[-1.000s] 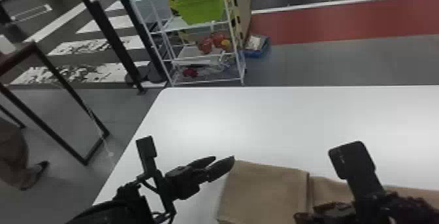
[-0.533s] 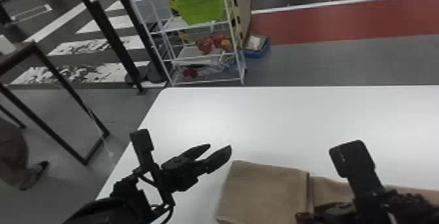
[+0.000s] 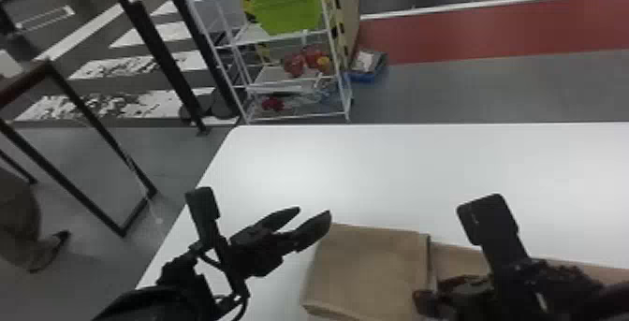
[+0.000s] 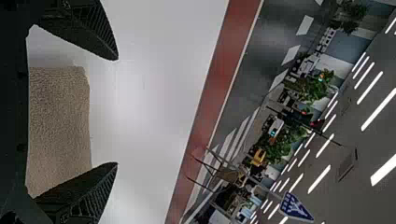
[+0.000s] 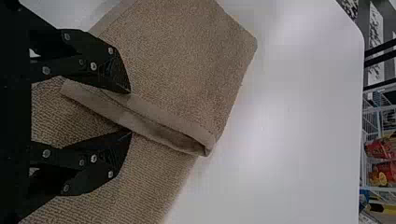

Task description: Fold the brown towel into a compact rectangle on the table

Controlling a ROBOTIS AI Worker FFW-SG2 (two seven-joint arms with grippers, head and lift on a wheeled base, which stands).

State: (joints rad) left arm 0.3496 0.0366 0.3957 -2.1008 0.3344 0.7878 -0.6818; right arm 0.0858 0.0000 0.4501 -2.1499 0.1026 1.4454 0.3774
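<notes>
The brown towel (image 3: 369, 268) lies on the white table (image 3: 374, 170) in the lower middle of the head view, its doubled part squared off there and a lower, single-looking length running out toward the right edge. The step in hand looks to be settling or taking hold of the flap's hem (image 5: 154, 119), with a further fold of that length to come. The right gripper (image 5: 130, 112), at lower right of the head view, has its two fingers parted, one on each side of the hem, clamped on nothing. The left gripper (image 3: 313, 211), lower left of centre, is open as well, its tips near the towel's upper left corner. To do this well, decide first how many layers to take: if only the flap needs straightening, close lightly on the hem alone, since a deep bite would probably catch the lower layer (image 5: 154, 172) and drag the whole stack. The hem gapes a little at its end, so a short, low pull along its line should flatten it better than a lift. The left gripper could press down gently by the corner as an anchor, keeping the square from turning. Before folding the remaining length over, line up the long edges; any skew left now would likely show in the finished rectangle.
</notes>
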